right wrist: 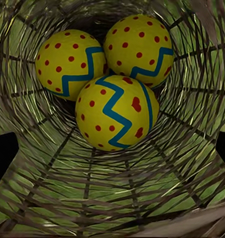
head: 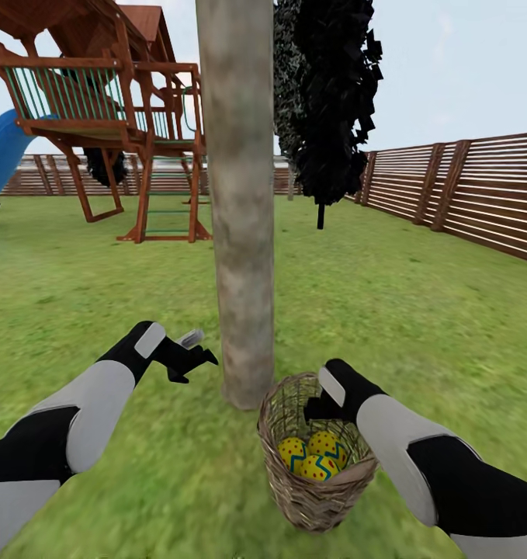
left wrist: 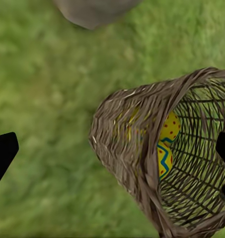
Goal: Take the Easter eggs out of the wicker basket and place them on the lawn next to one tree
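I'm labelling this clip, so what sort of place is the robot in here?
Most likely a fenced back garden: a mown lawn, a slatted wooden fence along its edge, and a wooden playset with a blue slide behind the tree.

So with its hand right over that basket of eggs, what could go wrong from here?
The three Easter eggs lie packed against each other at the bottom of the wicker basket, so closing on one may shove the others. The right tool hangs at the rim and could tip the light basket. The tree trunk stands close beside it, leaving little room to swing.
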Tool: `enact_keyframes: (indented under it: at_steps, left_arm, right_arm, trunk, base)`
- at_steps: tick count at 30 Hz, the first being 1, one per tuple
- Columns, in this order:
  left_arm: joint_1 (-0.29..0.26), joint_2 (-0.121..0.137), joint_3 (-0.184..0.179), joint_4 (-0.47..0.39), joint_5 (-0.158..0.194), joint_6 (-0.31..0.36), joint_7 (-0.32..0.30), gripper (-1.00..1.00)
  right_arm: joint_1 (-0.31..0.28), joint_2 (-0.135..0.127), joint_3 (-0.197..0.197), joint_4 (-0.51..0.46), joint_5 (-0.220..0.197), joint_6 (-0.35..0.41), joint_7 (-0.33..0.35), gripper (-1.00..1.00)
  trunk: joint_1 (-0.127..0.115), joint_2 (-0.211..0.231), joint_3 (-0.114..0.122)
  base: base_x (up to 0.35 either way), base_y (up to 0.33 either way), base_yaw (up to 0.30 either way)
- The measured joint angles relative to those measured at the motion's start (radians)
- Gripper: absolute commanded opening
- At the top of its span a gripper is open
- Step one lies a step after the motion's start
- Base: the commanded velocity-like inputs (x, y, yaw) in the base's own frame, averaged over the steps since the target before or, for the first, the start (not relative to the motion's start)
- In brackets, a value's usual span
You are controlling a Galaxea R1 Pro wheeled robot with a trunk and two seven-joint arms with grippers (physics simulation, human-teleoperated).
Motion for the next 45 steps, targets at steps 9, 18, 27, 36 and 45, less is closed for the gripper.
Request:
enact_keyframes:
  at_steps: [9, 18, 27, 36, 45]
  left_arm:
    - [0.000, -0.001, -0.002, 0.000, 0.000, 0.000, 0.001, 1.00]
    - [0.000, -0.002, -0.003, -0.005, 0.000, 0.001, 0.001, 1.00]
    - [0.000, -0.004, -0.003, -0.008, 0.000, 0.001, 0.003, 1.00]
    - [0.000, 0.001, -0.002, -0.032, 0.002, 0.002, 0.002, 1.00]
    - [0.000, -0.001, -0.002, -0.082, 0.003, 0.002, 0.003, 1.00]
  right_arm:
    - [0.000, 0.002, 0.007, -0.011, 0.038, -0.041, -0.005, 1.00]
    - [-0.059, 0.006, 0.007, -0.060, 0.116, 0.055, 0.003, 1.00]
    - [-0.295, 0.014, 0.005, 0.182, 0.118, 0.120, 0.095, 1.00]
    - [-0.386, 0.013, 0.005, 0.241, 0.120, 0.130, 0.125, 1.00]
    - [-0.391, 0.012, -0.002, 0.244, 0.118, 0.130, 0.145, 1.00]
  trunk:
    - [0.004, -0.002, -0.035]
    - [0.008, -0.004, -0.070]
    - [0.010, -0.006, -0.089]
    - [0.010, -0.006, -0.089]
    - [0.014, -0.007, -0.124]
  base:
    - [0.000, 0.000, 0.000]
    - [0.000, 0.000, 0.000]
    - [0.000, 0.000, 0.000]
    - [0.000, 0.000, 0.000]
    - [0.000, 0.000, 0.000]
